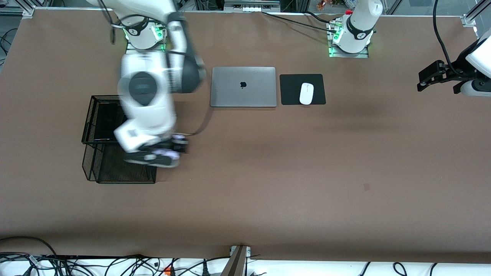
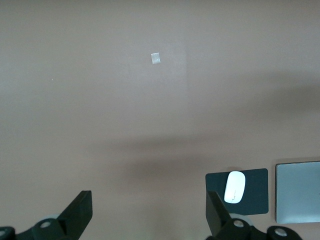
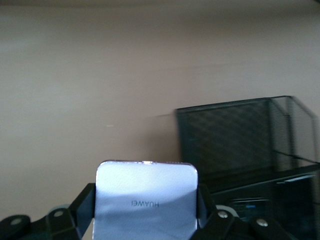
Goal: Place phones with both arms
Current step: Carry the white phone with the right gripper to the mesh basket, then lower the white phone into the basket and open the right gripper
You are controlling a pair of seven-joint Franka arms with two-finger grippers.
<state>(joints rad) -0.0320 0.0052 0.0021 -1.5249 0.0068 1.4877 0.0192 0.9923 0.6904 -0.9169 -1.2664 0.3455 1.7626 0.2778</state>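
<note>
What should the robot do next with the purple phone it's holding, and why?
Probably carry it a little farther over the black mesh basket and lower it in. The right hand grips the lavender phone near the basket's edge, not yet inside. The left hand waits open.

Brown table (image 1: 268, 184) under soft light, cables (image 1: 115, 264) along its edge.

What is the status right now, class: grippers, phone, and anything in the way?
Right gripper shut on lavender phone, beside the black mesh basket. Left gripper open, waiting over bare table. Nothing in the way.
</note>
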